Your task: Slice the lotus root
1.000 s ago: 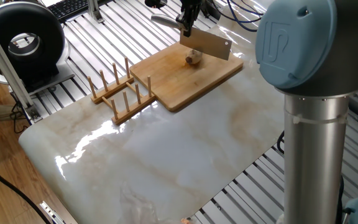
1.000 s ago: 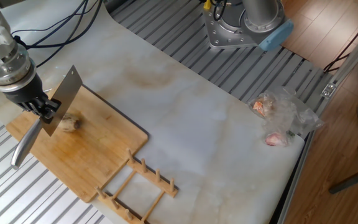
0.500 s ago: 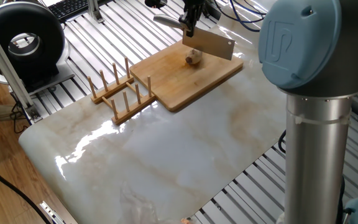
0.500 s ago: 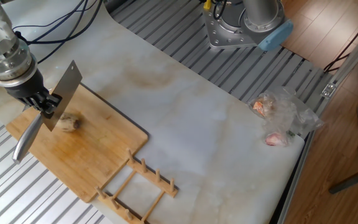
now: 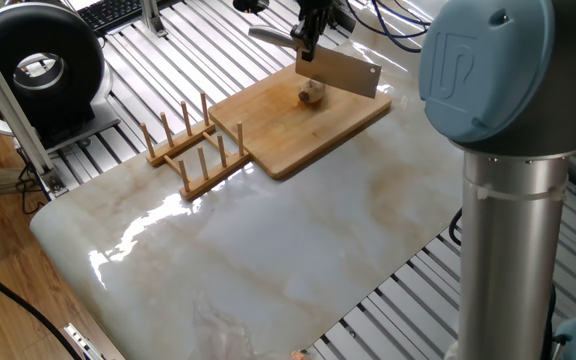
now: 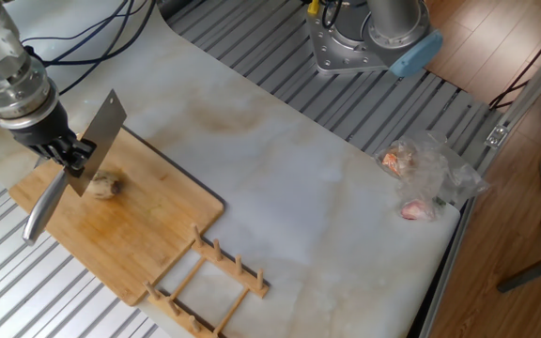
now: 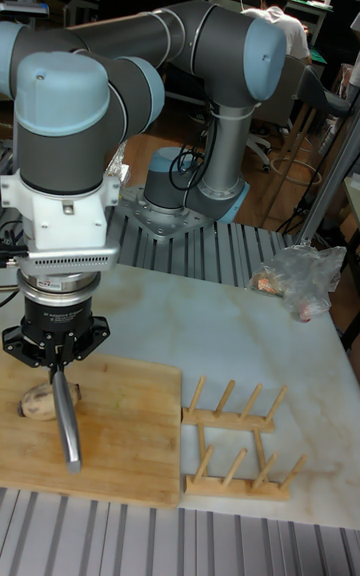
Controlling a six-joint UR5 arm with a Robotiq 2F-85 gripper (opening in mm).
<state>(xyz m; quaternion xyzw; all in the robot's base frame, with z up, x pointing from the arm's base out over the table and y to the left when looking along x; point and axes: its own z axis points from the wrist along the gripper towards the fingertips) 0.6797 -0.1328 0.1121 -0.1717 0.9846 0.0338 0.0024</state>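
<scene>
The pale marble desk [image 6: 327,197] is carrying a bamboo board [image 6: 120,230] and, just beside it, a wooden peg rack [image 6: 209,282]. Above the board the gripper [image 6: 69,155] is holding a cleaver [image 6: 97,141] by the blade, next to the handle, its fingers [image 7: 52,361] pressing closed on it and the blade hanging over the lotus root [image 6: 104,186]. The lotus root is lying on the board, near its far edge in the tall fixed view.
</scene>
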